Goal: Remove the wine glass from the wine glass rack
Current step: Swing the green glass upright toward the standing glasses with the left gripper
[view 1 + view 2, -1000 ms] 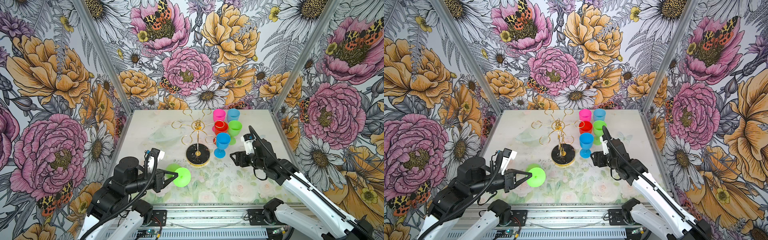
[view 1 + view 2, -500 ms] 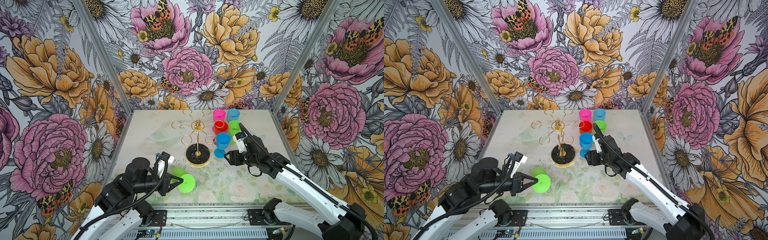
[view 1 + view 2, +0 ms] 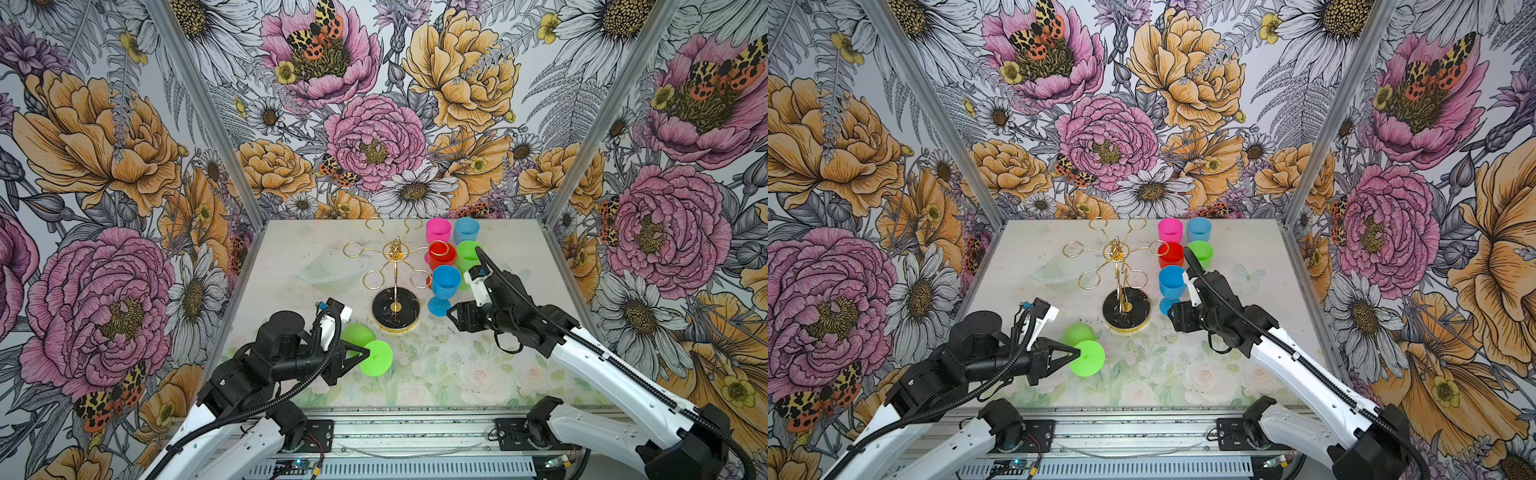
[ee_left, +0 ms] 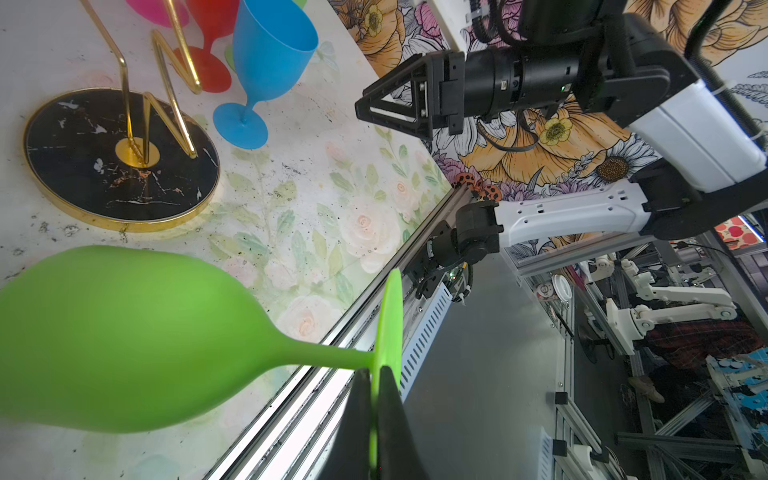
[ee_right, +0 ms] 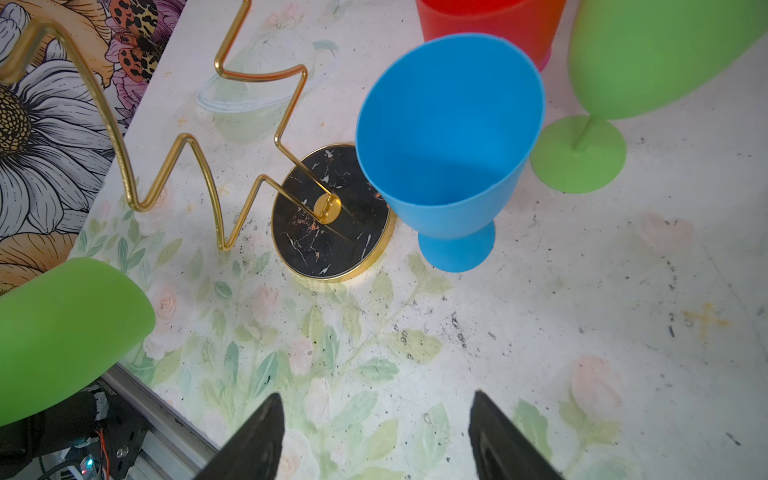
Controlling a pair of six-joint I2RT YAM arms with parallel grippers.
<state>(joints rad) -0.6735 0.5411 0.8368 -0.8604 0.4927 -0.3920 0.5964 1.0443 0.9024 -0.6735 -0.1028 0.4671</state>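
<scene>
While the left gripper (image 3: pixel 368 353) pinches the round foot of the green wine glass (image 3: pixel 378 359), both top views show this glass turned sideways. It is off the wine glass rack (image 3: pixel 395 308) and near its base. It seems lifted above the table (image 3: pixel 478 374), but I cannot be sure. The left wrist view shows the two jaws closed tight on the foot's rim. The right wrist view shows the right gripper (image 5: pixel 376 397) wide apart and empty, facing the blue wine glass (image 5: pixel 449 137) just beside the rack's base.
</scene>
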